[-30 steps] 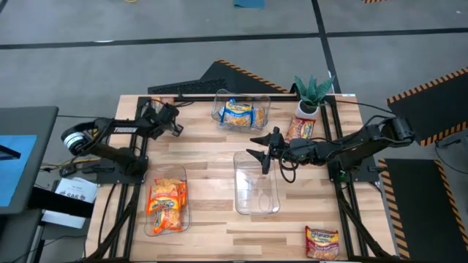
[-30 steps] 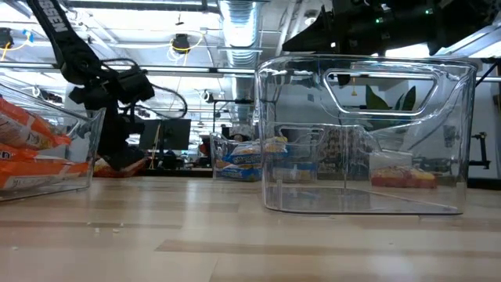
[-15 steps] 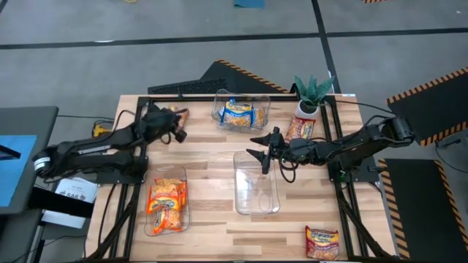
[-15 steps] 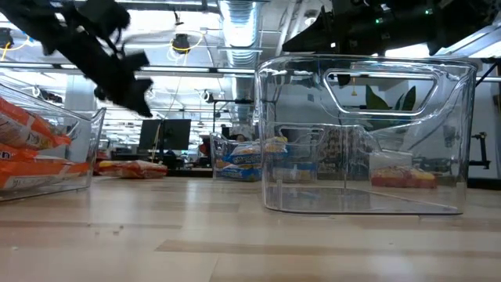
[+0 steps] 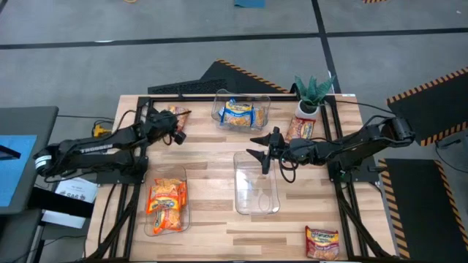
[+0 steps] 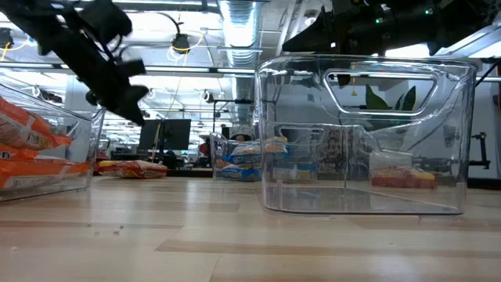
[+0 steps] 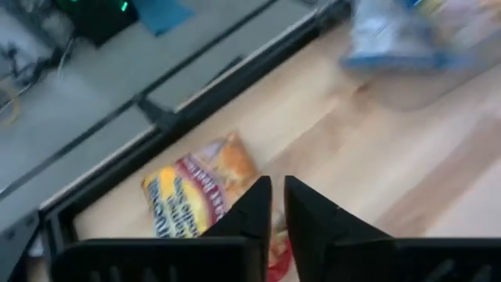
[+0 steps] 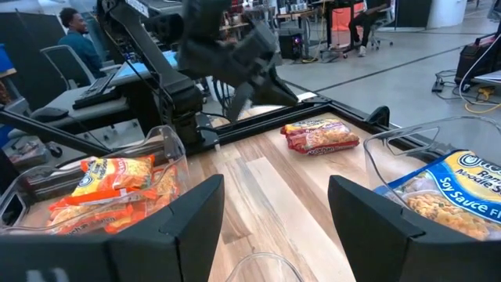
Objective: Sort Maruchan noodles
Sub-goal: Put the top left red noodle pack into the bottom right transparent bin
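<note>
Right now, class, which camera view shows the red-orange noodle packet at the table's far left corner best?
The right wrist view: the red-orange packet lies whole and unobstructed. The left wrist view is blurred, fingers covering part; the high view shows a sliver; the low view a distant strip.
</note>
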Tool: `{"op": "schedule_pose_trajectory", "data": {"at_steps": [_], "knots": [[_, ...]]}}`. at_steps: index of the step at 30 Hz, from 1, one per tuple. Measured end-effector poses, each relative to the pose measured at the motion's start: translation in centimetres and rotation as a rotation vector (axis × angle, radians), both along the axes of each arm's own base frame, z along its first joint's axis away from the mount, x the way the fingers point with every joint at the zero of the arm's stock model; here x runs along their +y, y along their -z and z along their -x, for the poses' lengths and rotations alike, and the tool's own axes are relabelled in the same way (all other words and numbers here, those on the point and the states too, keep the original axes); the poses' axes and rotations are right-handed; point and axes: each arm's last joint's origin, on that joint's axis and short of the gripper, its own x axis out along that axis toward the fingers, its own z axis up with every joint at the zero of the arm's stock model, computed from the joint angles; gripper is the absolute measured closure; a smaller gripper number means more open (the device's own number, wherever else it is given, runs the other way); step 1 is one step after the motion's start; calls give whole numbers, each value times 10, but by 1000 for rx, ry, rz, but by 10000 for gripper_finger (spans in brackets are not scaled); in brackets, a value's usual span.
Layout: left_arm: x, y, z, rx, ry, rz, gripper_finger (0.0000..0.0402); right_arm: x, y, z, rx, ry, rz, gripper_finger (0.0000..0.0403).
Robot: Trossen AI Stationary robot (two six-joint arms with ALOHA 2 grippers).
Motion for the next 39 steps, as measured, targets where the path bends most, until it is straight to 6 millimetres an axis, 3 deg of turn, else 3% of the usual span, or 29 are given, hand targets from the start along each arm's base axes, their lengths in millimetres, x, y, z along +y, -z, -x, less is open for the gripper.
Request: {"op": "schedule_pose_trajectory", "data": {"at_steps": [13,23,28,34,39], "knots": [[51,57,-19,150,-91,142,234,0,4,0,40,0,4,148],[75,93,-21,217,-183,181,203,0,4,0,31,3,-18,148],[75,99,-24,262,-181,148,239,0,3,0,31,3,-19,148],[72,98,-25,299,-146,128,376,0,4,0,31,4,-19,148],[60,84,-29,269,-24,132,400,0,4,0,35,4,-19,148]]}}
